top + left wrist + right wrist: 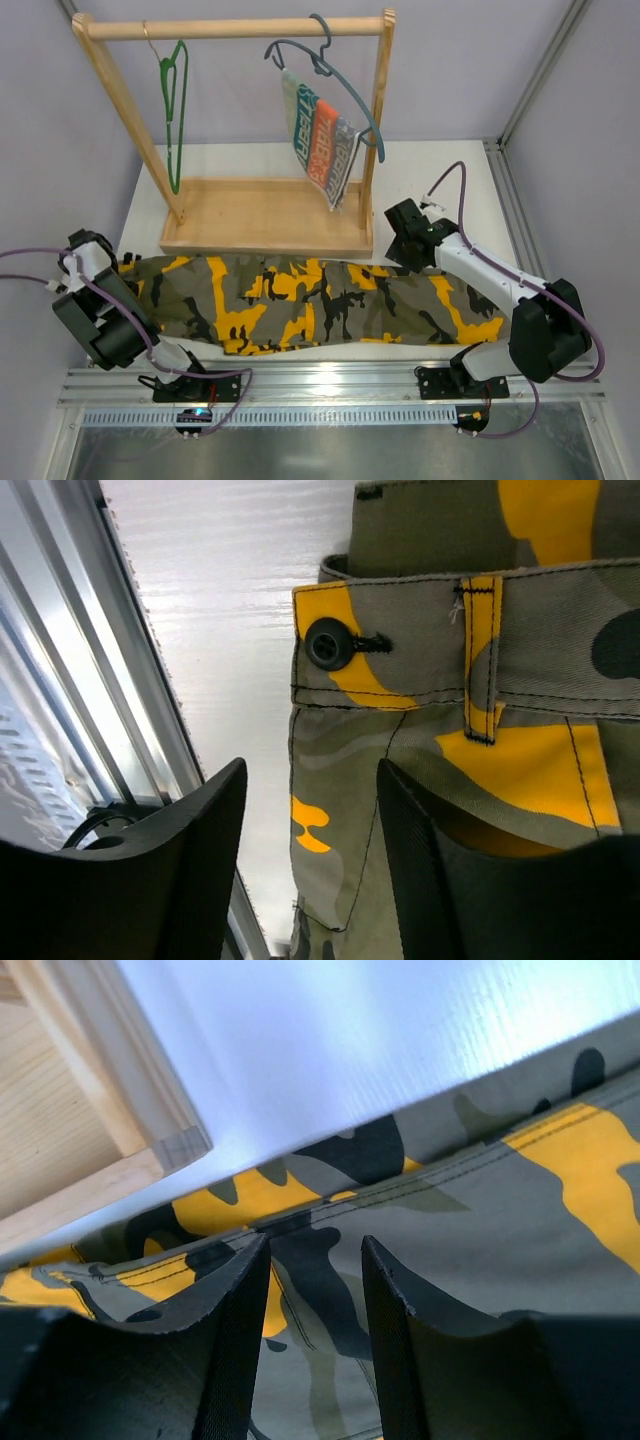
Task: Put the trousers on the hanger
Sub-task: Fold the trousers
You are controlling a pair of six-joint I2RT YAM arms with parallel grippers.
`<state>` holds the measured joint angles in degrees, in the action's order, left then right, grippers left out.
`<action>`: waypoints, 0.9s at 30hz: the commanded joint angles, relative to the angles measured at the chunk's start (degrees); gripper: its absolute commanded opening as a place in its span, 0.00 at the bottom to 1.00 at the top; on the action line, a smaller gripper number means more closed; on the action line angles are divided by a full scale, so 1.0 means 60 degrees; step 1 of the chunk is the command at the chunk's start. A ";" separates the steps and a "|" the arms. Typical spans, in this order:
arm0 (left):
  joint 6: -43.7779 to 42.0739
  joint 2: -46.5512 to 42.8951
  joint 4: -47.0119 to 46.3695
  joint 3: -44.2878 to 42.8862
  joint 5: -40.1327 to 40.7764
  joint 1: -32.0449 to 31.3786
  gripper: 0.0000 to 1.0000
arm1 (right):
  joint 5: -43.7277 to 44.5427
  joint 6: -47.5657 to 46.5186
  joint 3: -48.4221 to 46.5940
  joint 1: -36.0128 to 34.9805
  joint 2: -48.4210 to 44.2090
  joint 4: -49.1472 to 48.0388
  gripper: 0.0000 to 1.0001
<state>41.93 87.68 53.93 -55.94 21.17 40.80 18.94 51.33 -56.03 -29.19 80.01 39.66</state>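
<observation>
The camouflage trousers (320, 305) lie flat, stretched left to right across the table in front of the rack. The thin green hanger (175, 110) hangs from the left part of the rack's rail. My left gripper (118, 272) hovers at the waistband end. In the left wrist view its jaws (312, 770) stand open, one finger over the bare table, the other over the cloth below the black button (330, 643). My right gripper (400, 255) is over the trousers' far edge towards the leg end, open (315, 1245), with the seam under the gap. Neither holds anything.
A wooden rack (265, 215) with a tray base stands just behind the trousers; its corner (170, 1145) is close to my right gripper. A grey-blue hanger (345, 85) with a striped cloth (322, 140) hangs on its right. A metal rail (330, 385) runs along the table's near edge.
</observation>
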 commanded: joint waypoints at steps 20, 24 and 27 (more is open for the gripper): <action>0.0408 -0.0640 -0.2264 0.1121 -0.3499 -0.1438 0.61 | 0.0623 0.4716 -0.1017 0.0807 0.1986 0.3073 0.42; 0.0263 -0.0229 -0.2514 0.1208 -0.3324 -0.1423 0.61 | 0.0842 0.4935 -0.1267 0.0953 0.2368 0.3117 0.42; 0.0174 -0.0155 -0.2485 0.1209 -0.3132 -0.1438 0.61 | 0.0901 0.5038 -0.1486 0.1027 0.2763 0.3263 0.42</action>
<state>43.24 86.52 41.91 -48.84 2.28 32.01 22.09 78.56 -62.33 -23.51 95.29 57.30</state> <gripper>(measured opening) 0.610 0.421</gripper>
